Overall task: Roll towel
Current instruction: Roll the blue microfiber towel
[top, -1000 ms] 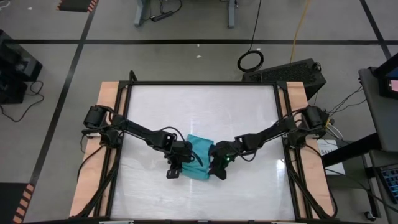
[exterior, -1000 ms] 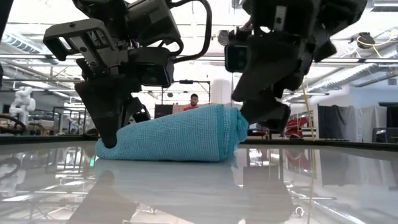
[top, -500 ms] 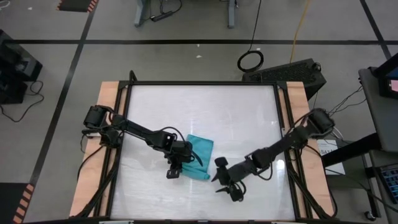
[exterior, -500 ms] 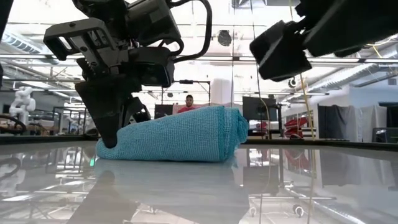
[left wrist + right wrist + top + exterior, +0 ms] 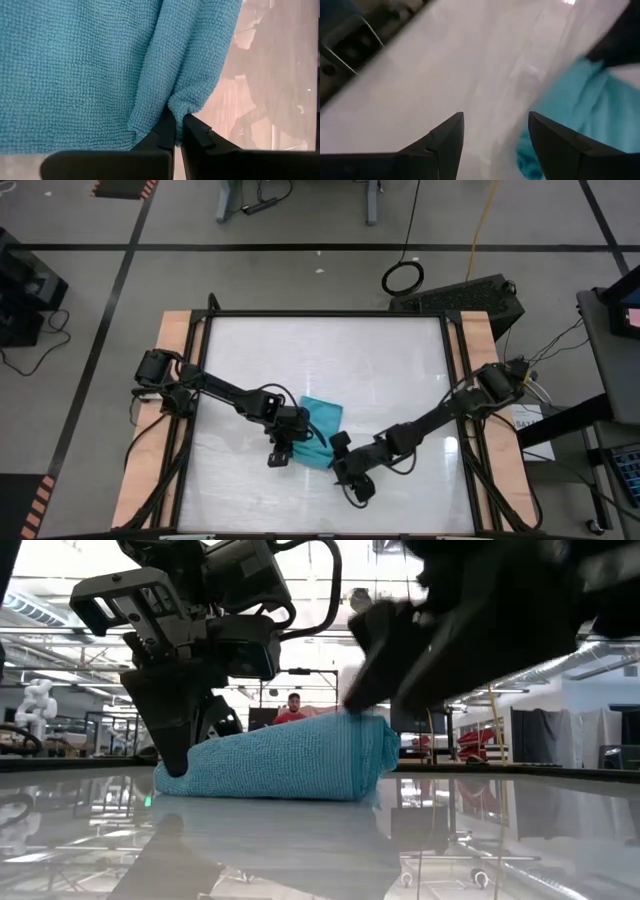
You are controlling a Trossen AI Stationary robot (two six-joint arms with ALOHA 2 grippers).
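Observation:
The turquoise towel lies on the white table as a loosely rolled bundle, thicker at its right end in the low view. My left gripper stands at the towel's near left corner, fingers pointing down, shut on the cloth. My right gripper is open and empty, just off the towel's near right corner. In the right wrist view the towel shows beyond one finger and bare table shows between the fingers. My left gripper pinches a fold of the towel at its near left corner between its two fingers. The fingers come from above and point down, their tips at the table top. The towel rests slack on the table, not lifted.
The white glossy table top has a black frame and wooden boards along its left and right sides. Bare table lies around the towel on every side. A person in a red shirt is far off in the room behind.
My right gripper has left the towel's right end. It swung away toward the table's near right, then came back toward the towel's near right corner. The towel has stayed as it lay.

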